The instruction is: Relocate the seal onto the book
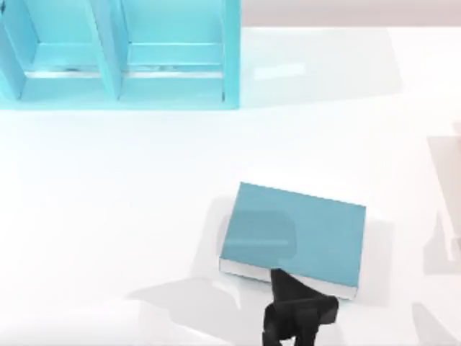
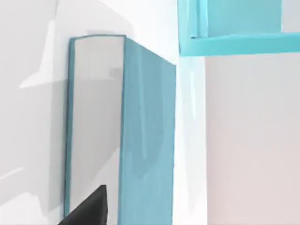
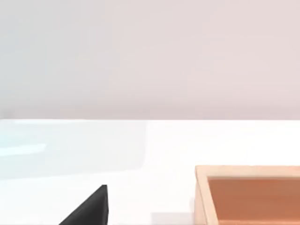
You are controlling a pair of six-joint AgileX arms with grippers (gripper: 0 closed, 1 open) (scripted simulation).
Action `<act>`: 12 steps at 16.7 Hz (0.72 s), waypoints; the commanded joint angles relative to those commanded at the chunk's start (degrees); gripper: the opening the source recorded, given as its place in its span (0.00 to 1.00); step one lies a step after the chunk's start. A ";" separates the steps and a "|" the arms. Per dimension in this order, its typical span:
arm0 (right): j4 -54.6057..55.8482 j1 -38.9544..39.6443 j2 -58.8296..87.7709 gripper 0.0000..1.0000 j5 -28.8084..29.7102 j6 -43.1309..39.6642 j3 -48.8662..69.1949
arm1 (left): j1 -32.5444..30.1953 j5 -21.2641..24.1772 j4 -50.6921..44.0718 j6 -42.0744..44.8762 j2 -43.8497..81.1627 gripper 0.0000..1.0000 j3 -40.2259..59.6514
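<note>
An open wooden box with a tan rim stands on the white bench (image 1: 108,216) near my right pincer (image 3: 89,211); I cannot make out the seal. Leftmost stands a glossy teal shelf unit (image 1: 115,58). Next comes the flat teal book (image 1: 295,234) with white page edges, my left pincer (image 1: 299,313) at its near edge. I cannot tell how far either pincer is open. I should grip the seal squarely.

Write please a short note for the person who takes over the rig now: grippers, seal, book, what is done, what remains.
Left gripper: at the near edge of the book, by its white pages.
Right gripper: near the open wooden box; the seal is not in clear view.
Book: flat on the table, nothing on its cover.
Done: nothing yet.
Left: grasp the seal and set it on the book.
</note>
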 joint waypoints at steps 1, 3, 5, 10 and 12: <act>0.00 0.00 0.00 1.00 0.00 0.00 0.00 | 1.60 1.14 1.20 3.23 -2.01 1.00 -1.61; 0.00 0.00 0.00 1.00 0.00 0.00 0.00 | 5.80 4.21 4.25 11.52 -7.10 1.00 -5.68; 0.00 0.00 0.00 1.00 0.00 0.00 0.00 | 11.00 8.07 7.98 21.97 -13.27 1.00 -10.49; 0.00 0.00 0.00 1.00 0.00 0.00 0.00 | 27.47 20.32 20.95 57.86 -33.77 1.00 -23.92; 0.00 0.00 0.00 1.00 0.00 0.00 0.00 | 34.92 25.96 27.66 75.72 -43.90 1.00 -29.24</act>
